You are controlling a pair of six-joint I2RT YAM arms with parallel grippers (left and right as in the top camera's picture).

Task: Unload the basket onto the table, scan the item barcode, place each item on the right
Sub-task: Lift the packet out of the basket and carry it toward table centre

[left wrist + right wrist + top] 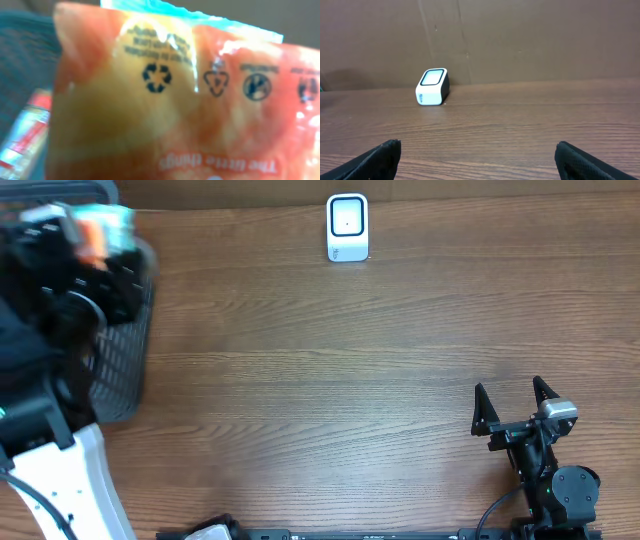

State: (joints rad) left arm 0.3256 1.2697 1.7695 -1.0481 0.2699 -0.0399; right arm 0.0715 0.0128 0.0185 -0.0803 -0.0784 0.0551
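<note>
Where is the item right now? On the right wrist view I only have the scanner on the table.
Observer: Well left of the scanner. An orange packet sits at the far left corner, over a dark mesh basket.
Operator: Is the left arm on it?
Observer: The left arm is above the basket, at the packet. The overhead view is too blurred to show a grip.
Operator: Any barcode showing?
Observer: None in the left wrist view. The packet fills it and shows only recycling symbols and upside-down print.
</note>
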